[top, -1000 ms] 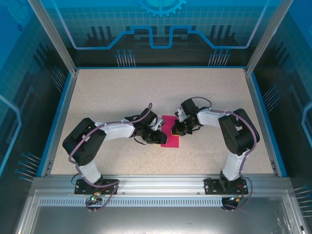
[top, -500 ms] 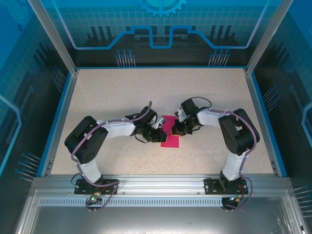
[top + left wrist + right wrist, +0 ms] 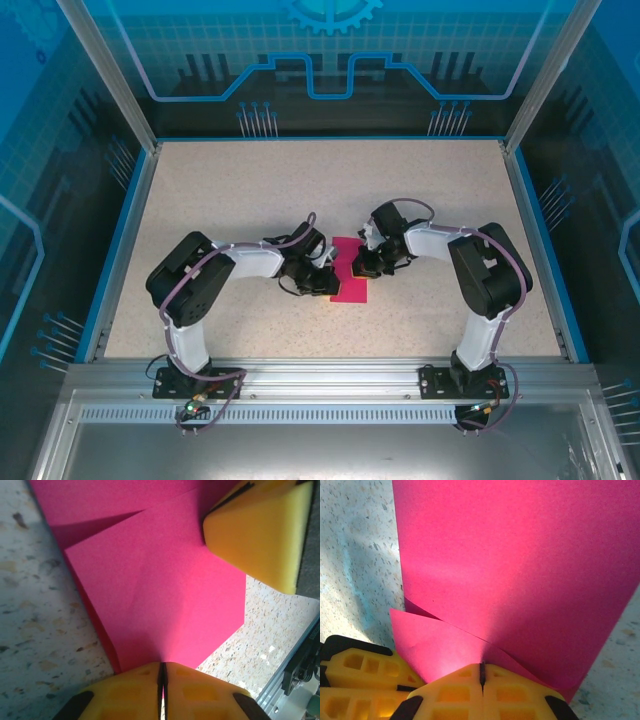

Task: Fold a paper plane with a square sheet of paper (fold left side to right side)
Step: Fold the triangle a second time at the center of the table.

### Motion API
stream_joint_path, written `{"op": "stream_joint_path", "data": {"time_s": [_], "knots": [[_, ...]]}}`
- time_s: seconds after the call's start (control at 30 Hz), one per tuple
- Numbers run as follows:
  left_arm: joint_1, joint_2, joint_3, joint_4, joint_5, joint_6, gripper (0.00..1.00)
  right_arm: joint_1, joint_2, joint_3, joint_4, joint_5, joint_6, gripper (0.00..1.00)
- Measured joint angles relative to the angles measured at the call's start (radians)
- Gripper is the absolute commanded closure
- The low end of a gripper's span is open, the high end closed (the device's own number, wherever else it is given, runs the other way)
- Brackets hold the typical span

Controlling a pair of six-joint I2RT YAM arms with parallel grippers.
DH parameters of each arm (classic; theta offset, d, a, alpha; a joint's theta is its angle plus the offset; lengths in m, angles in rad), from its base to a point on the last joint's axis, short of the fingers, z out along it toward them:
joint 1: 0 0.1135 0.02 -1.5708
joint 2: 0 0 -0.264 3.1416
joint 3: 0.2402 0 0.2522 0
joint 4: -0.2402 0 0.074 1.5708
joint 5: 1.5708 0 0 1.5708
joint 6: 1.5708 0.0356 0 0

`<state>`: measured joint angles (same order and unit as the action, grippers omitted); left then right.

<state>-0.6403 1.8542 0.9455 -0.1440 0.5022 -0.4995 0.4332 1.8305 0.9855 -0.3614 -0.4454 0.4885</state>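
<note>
The square sheet of paper (image 3: pixel 351 275) lies magenta-pink on the table's middle, between both grippers, with a layer folded over. My left gripper (image 3: pixel 328 283) is at its left edge. In the left wrist view the yellow jaws (image 3: pixel 162 666) are shut on the paper's (image 3: pixel 160 595) lifted edge, a pink sliver between them. My right gripper (image 3: pixel 363 266) is at the sheet's upper right, shut; its tips (image 3: pixel 481 666) meet the paper (image 3: pixel 520 570) with nothing between them. Its yellow fingers (image 3: pixel 260 530) rest on the sheet in the left wrist view.
The speckled beige table (image 3: pixel 250 190) is bounded by a blue rim (image 3: pixel 120 240) and glass walls. The metal frame rail (image 3: pixel 320 375) with both arm bases runs along the near edge. The left gripper's yellow fingers (image 3: pixel 360 680) sit beside my right jaws.
My left gripper has closed onto the paper's left edge and its arm has shifted slightly right. The right arm has stayed still, shut on top of the sheet.
</note>
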Motion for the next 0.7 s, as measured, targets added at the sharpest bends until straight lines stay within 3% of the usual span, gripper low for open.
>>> {"op": "stream_joint_path", "data": {"time_s": [0.3,0.7], "knots": [[0.006,-0.002,-0.027,0.047,0.016,-0.001,0.91,0.018,-0.092,-0.009,-0.027,-0.013,-0.053,1.00],[0.006,-0.003,-0.032,0.055,0.015,-0.001,0.90,0.103,-0.033,-0.008,-0.031,-0.033,-0.052,1.00]]}}
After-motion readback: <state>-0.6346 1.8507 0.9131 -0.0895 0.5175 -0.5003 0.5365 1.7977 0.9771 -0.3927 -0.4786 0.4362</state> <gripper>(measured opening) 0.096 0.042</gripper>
